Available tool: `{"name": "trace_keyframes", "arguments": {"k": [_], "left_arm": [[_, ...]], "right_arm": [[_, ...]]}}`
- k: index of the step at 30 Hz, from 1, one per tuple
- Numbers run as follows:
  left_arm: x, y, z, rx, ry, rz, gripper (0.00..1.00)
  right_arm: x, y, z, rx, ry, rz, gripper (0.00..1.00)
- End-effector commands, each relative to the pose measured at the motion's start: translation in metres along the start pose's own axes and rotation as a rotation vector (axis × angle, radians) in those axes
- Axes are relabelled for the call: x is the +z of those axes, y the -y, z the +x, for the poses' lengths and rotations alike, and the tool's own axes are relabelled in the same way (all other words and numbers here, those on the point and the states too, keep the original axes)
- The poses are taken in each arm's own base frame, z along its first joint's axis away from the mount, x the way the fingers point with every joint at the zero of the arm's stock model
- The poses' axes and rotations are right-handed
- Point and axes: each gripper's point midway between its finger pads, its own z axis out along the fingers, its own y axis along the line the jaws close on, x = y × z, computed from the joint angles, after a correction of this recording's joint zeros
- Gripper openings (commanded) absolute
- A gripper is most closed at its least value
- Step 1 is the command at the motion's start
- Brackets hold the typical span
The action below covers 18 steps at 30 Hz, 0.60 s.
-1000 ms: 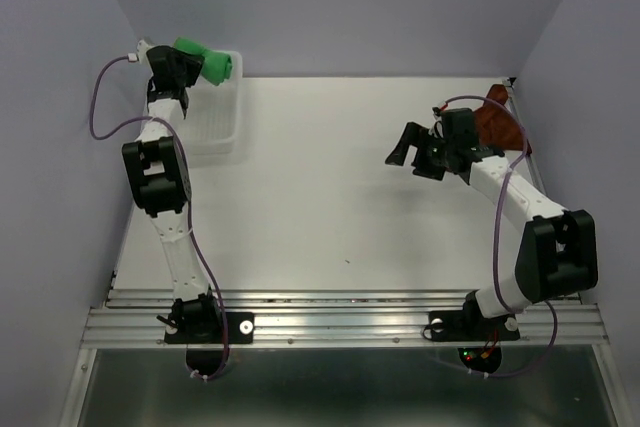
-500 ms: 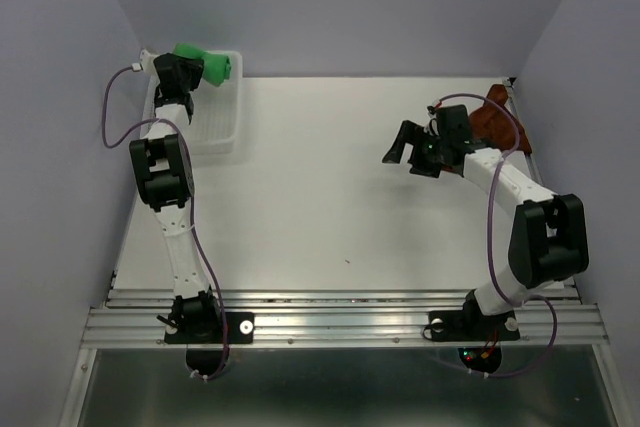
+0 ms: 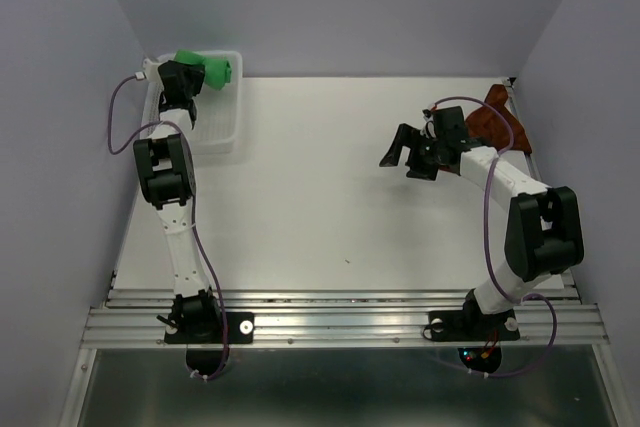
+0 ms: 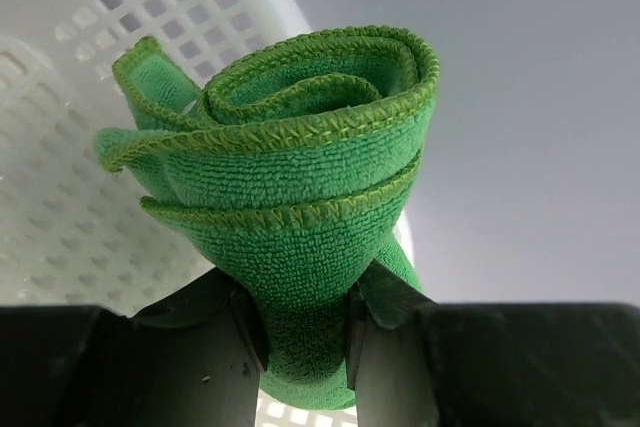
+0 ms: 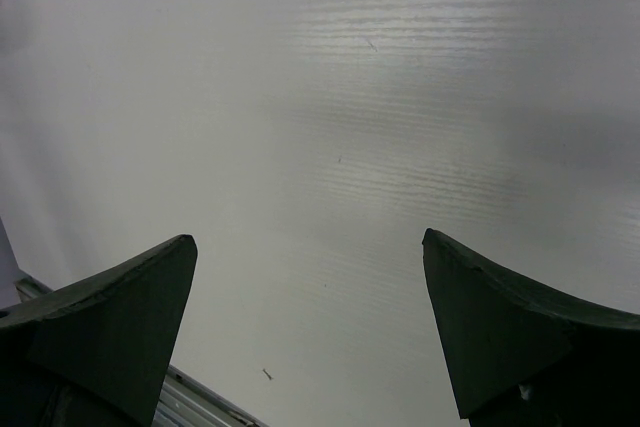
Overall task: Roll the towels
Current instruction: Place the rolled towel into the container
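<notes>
Green towel (image 3: 212,69), rolled, pinched by left end effector (image 4: 300,335), long axis pointing right over basket (image 3: 222,137); right end effector (image 5: 308,239) spread.

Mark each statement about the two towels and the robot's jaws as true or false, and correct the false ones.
1. The green towel is rolled up and clamped in the left jaws. True.
2. The right jaws hold the brown towel. False: they stand open and empty above the table.
3. The brown towel lies at the table's far right corner. True.
4. The green towel lies flat on the table. False: it is held up at the white basket.
</notes>
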Motion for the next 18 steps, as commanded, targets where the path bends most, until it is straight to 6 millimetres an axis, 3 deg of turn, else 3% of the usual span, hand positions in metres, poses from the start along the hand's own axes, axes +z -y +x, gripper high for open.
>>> {"name": "trace_keyframes", "arguments": {"k": [1,8,18], "left_arm": [[0.002,0.02,-0.025,-0.028,0.069,0.059,0.0],[0.002,-0.001,-0.026,-0.022,0.115,-0.029,0.0],[0.012,-0.032,-0.009,-0.037,0.056,-0.133,0.01]], "right_arm": [[-0.004,-0.012,-0.019,-0.035,0.04,-0.035,1.0],[-0.005,-0.013,-0.02,-0.038,0.044,-0.037,1.0],[-0.007,-0.014,-0.024,-0.042,0.057,-0.036,1.0]]}}
